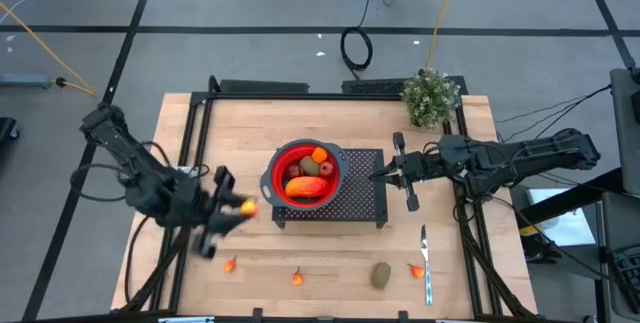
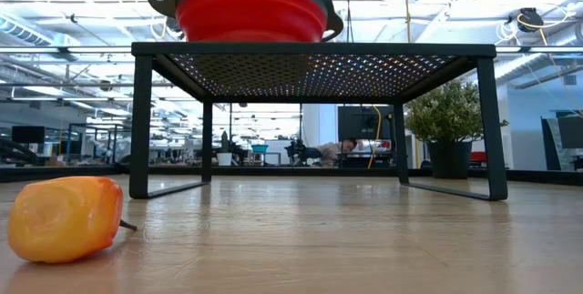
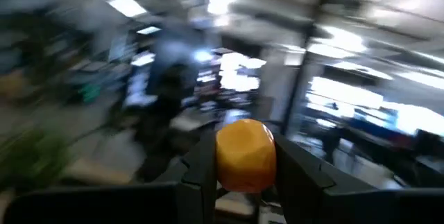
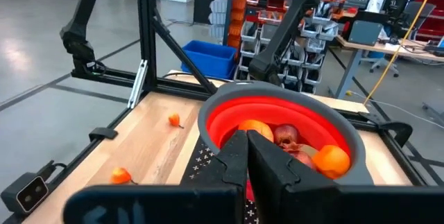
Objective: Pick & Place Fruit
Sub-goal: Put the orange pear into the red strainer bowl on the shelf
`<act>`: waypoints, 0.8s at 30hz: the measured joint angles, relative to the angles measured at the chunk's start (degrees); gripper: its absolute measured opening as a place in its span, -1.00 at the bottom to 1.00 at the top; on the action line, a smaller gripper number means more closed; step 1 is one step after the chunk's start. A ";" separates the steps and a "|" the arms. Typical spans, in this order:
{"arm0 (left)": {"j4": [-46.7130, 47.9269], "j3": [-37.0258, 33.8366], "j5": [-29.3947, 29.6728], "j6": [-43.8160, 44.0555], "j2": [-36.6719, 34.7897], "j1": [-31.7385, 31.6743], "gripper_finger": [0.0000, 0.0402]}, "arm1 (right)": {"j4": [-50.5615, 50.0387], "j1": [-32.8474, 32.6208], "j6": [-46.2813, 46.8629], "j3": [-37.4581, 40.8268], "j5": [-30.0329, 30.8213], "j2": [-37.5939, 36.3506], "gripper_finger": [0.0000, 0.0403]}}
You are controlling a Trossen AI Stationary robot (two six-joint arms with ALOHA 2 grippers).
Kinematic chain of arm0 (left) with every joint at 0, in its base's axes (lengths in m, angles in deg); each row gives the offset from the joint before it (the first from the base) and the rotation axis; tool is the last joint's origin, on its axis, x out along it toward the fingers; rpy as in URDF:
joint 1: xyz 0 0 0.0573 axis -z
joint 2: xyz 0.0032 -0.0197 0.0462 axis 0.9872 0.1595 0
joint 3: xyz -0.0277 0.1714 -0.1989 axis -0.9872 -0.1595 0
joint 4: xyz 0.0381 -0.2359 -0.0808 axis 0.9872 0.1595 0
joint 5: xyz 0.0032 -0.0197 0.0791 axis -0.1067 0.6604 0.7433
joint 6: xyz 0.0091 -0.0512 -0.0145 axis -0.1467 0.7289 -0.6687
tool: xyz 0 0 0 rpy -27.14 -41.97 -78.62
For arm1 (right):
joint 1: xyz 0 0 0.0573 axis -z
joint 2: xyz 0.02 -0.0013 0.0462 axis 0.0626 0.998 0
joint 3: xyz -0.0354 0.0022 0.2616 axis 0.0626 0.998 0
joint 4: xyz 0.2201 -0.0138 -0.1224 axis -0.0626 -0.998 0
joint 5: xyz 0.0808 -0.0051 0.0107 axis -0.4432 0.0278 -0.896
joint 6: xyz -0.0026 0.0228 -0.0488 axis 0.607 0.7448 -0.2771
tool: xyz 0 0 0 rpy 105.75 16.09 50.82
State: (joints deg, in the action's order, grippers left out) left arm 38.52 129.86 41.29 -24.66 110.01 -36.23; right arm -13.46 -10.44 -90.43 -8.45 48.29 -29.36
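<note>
My left gripper (image 1: 238,207) is left of the red bowl (image 1: 305,173) and is shut on a small yellow-orange toy fruit (image 3: 245,156). The bowl stands on a black perforated stand (image 1: 362,195) and holds a long orange piece (image 1: 308,188), a dark red one (image 4: 286,136) and a small orange one (image 1: 320,155). My right gripper (image 4: 248,156) is shut and empty at the stand's right side, pointing at the bowl. On the table's near part lie small orange bits (image 1: 230,263) (image 1: 297,278) (image 1: 416,270) and a brownish-green oval (image 1: 381,275). My left gripper pinches the yellow-orange fruit by its two opposite sides (image 3: 223,161) between the two fingers (image 3: 201,172). The fingers come from the table's left, pointing toward the bowl. The fruit shows above the fingertips and is lifted clear of the table.
A potted plant (image 1: 432,95) stands at the far right corner. A slim utensil with a light-blue handle (image 1: 426,261) lies near the front right. One orange-yellow piece (image 2: 64,218) rests on the wood close to the low camera. A black frame (image 1: 205,113) rims the table.
</note>
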 joint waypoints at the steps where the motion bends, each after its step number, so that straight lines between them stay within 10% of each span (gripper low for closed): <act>1: 1.57 0.00 4.37 3.62 0.00 -0.43 -0.46 | 0.02 0.00 0.06 0.00 0.00 0.00 -0.98; 6: 10.31 0.00 12.86 17.31 0.00 -2.90 -0.46 | -0.07 0.10 0.42 0.00 0.00 -0.93 -0.98; 24: 21.47 -0.01 9.06 48.05 0.00 -15.34 -0.46 | -2.05 2.38 3.89 0.00 0.02 -12.74 -0.98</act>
State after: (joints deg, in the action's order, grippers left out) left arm 59.99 129.85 50.35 23.39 110.01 -51.57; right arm -15.51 -8.06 -86.54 -8.45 48.32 -42.10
